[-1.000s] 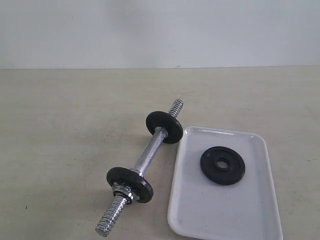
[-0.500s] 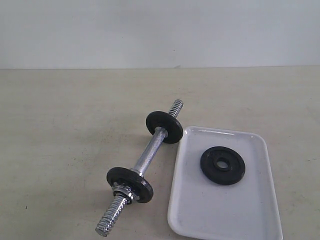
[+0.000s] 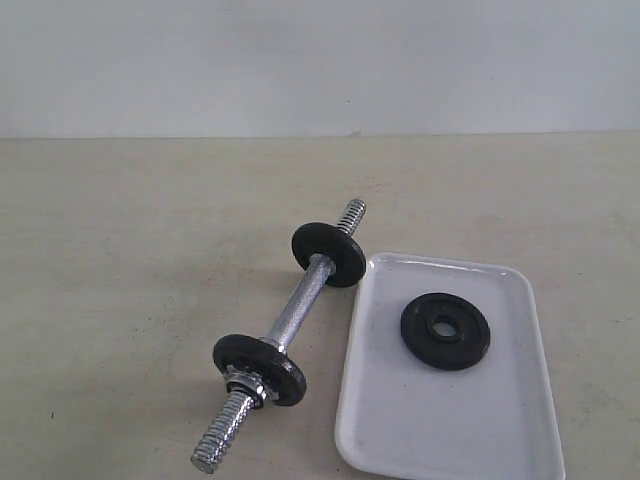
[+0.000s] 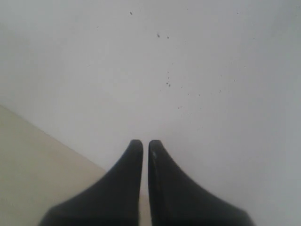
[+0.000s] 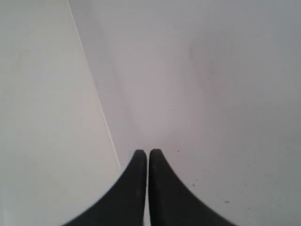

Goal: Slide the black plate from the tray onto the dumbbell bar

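Note:
The black plate (image 3: 446,331) lies flat on the white tray (image 3: 430,430) at the right of the exterior view. Left of the tray, the chrome dumbbell bar (image 3: 300,300) rests slanted on the table. It carries a black disc at its far end (image 3: 329,253) and another near its front end (image 3: 259,368), with a silver star nut (image 3: 245,384) against the front one. No arm shows in the exterior view. My left gripper (image 4: 146,145) and my right gripper (image 5: 147,153) are both shut on nothing, each facing a plain pale wall.
The beige table (image 3: 120,260) stretches left of and behind the bar. A pale wall (image 3: 320,60) closes the back. The tray's near corners reach the lower edge of the exterior view.

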Robot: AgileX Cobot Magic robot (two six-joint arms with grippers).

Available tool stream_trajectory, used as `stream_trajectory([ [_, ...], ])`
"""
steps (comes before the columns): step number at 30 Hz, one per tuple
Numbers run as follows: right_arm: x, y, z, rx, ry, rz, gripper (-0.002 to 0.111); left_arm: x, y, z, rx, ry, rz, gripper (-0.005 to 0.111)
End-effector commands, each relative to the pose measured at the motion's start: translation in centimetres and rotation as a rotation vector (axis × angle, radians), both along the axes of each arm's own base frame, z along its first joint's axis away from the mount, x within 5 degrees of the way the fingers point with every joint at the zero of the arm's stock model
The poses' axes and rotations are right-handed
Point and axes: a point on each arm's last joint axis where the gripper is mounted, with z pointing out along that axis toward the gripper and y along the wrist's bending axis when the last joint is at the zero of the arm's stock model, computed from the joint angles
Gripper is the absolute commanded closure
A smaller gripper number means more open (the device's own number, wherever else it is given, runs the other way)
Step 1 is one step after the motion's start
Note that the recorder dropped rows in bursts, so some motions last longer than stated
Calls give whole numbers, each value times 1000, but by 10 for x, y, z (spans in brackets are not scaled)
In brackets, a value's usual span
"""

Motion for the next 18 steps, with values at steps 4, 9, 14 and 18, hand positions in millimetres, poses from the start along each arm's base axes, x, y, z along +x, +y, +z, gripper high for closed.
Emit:
stream_trajectory([
  [4, 8, -2, 3, -116, 89, -142, 108, 0, 0, 0, -41, -6, -14, 102],
  [9, 3, 1, 25, -375, 63, -297, 108, -3, -4, 14, 90, 1, -28, 102],
  [14, 4, 1, 47, -459, 71, -344, 108, -16, -6, 59, 196, -96, -18, 102],
  [18, 20, 5, 63, -561, 117, -348, 108, -33, -10, 92, 426, -80, -5, 102],
])
